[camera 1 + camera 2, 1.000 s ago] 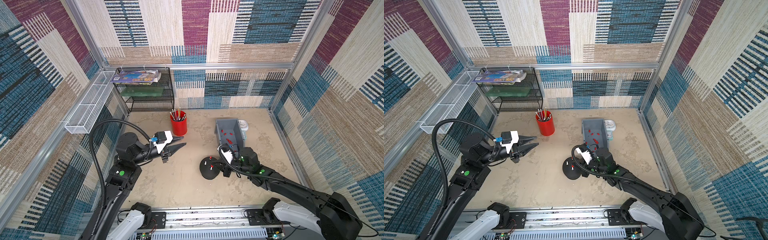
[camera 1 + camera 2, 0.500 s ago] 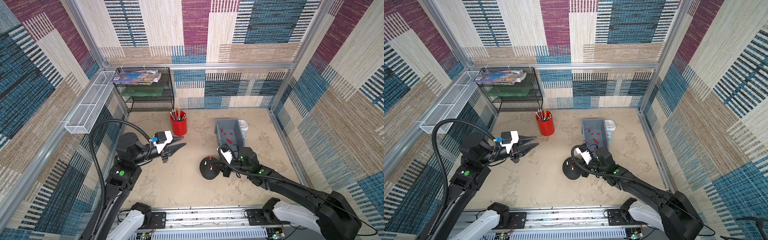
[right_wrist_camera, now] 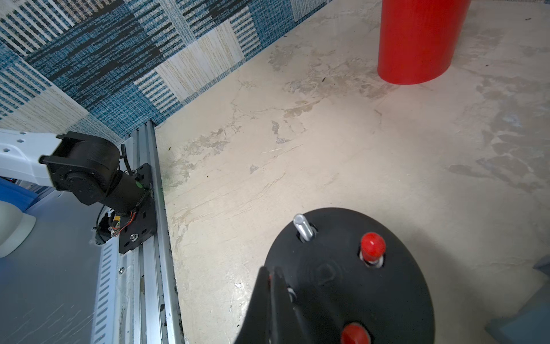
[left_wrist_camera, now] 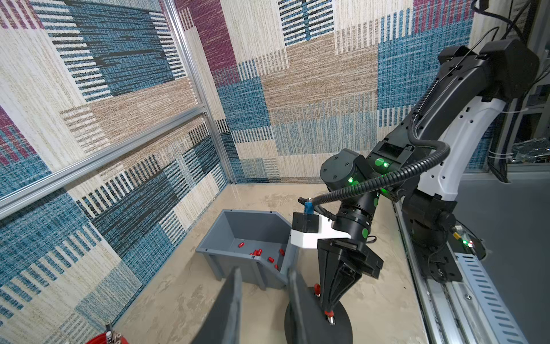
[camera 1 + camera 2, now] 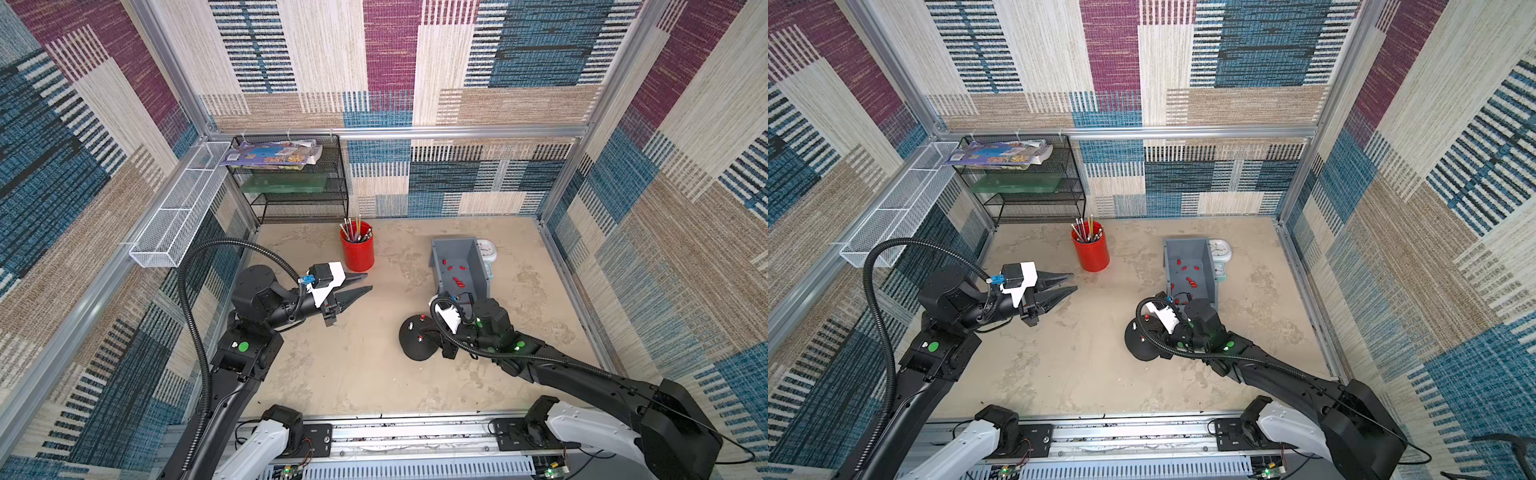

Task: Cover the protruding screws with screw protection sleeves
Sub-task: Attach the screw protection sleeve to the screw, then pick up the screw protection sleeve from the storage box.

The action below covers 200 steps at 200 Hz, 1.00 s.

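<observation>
On the black dome (image 3: 372,292), right gripper (image 4: 326,307) jaws pinched on a red sleeve (image 4: 328,313) atop a screw (image 4: 331,320), left gripper (image 5: 369,281) jaws partly apart, empty.

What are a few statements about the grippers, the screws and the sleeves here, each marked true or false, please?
1. The left gripper is open and holds nothing. True.
2. All four screws on the black dome wear red sleeves. False: one stud stands bare and silvery.
3. The loose sleeves lie inside the grey bin. True.
4. The red cup is empty. False: it holds pencils.
5. The right gripper is parked far from the dome. False: it is above the dome, shut on a sleeve at one of the studs.
</observation>
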{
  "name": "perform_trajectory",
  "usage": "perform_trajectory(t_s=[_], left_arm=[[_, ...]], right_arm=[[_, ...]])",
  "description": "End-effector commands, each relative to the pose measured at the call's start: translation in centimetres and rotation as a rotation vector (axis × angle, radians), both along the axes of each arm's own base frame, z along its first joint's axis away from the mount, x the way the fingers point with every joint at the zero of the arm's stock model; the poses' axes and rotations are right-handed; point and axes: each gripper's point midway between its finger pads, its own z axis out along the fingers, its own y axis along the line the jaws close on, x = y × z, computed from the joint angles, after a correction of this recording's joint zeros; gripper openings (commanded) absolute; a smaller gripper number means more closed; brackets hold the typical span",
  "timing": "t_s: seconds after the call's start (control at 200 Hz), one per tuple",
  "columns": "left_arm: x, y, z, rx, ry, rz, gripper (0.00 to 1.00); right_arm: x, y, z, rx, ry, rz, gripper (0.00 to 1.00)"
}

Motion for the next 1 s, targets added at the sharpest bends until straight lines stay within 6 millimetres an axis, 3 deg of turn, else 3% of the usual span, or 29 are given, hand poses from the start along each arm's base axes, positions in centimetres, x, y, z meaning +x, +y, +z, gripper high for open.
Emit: perform_trajectory(t_s=[0.0, 0.14, 0.235, 0.306, 0.531, 0.596, 0.676, 0.741, 0.811, 0.902, 0.997], left_arm=[[-0.3, 0.0, 0.2, 0.0, -0.023, -0.014, 0.27], [-0.3, 0.0, 0.3, -0.001, -0.025, -0.014, 0.27], [-0.4, -0.1, 0.3, -0.001, -0.025, -0.016, 0.27], [-0.4, -0.1, 0.4, -0.002, -0.024, -0.018, 0.27], [-0.4, 0.0, 0.5, -0.009, -0.023, -0.012, 0.27], [0.1, 0.0, 0.7, -0.021, -0.014, 0.002, 0.27], [1.6, -0.1, 0.8, -0.053, 0.035, 0.04, 0.28], [3.6, -0.4, 0.6, -0.082, 0.125, 0.077, 0.29], [5.9, -1.0, 0.1, -0.101, 0.239, 0.113, 0.29], [7.9, -1.8, -1.0, -0.096, 0.357, 0.136, 0.29], [8.6, -2.4, -2.1, -0.088, 0.399, 0.132, 0.29]], right_arm=[[0.3, -0.3, -0.1, -0.013, -0.011, -0.022, 0.0], [0.0, -0.3, -0.1, -0.009, -0.008, -0.014, 0.01], [-0.3, -0.1, 0.0, -0.002, -0.012, -0.003, 0.23], [-0.4, -0.1, 0.6, 0.011, -0.024, 0.0, 0.31], [0.6, -0.9, 4.6, 0.09, -0.062, -0.056, 0.34], [2.4, -1.9, 7.0, 0.11, -0.088, -0.167, 0.34], [6.1, -4.4, 9.7, 0.106, -0.117, -0.41, 0.35], [9.4, -7.1, 10.3, 0.071, -0.104, -0.618, 0.37], [12.3, -9.8, 9.3, 0.011, -0.016, -0.788, 0.41], [15.1, -11.0, 7.1, -0.115, 0.075, -0.869, 0.4], [17.4, -11.6, 4.6, -0.227, 0.135, -0.934, 0.37]])
